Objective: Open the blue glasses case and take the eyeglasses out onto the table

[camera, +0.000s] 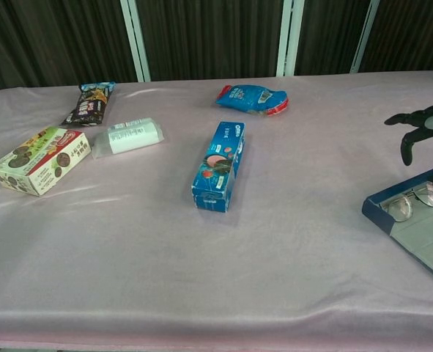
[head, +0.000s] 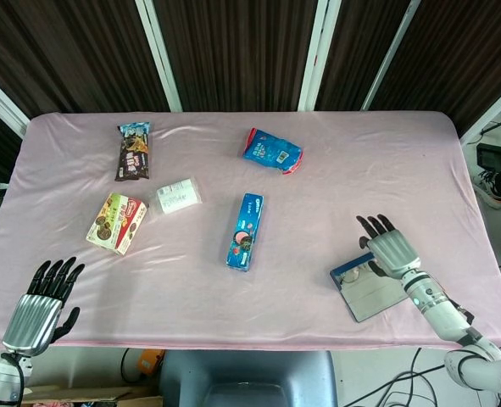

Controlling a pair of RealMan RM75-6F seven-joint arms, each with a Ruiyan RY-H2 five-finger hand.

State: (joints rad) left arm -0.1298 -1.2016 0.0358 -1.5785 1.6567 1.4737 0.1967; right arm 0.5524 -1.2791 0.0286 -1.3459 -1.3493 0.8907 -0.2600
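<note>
The blue glasses case (head: 377, 295) lies open near the table's front right, skewed, with its grey inner lid facing up. The eyeglasses (head: 353, 273) rest in its far-left blue tray. In the chest view the case (camera: 421, 236) and eyeglasses (camera: 409, 202) sit at the right edge. My right hand (head: 387, 248) hovers over the case's far end with fingers spread and holds nothing; the chest view shows this hand (camera: 421, 125) raised above the case. My left hand (head: 43, 305) stays at the front left edge, fingers apart and empty.
A blue cookie box (head: 245, 231) lies mid-table. A blue snack bag (head: 272, 151) sits beyond it. On the left are a dark snack packet (head: 133, 151), a white packet (head: 175, 196) and a green-red box (head: 117, 222). The table's front edge runs just in front of the case.
</note>
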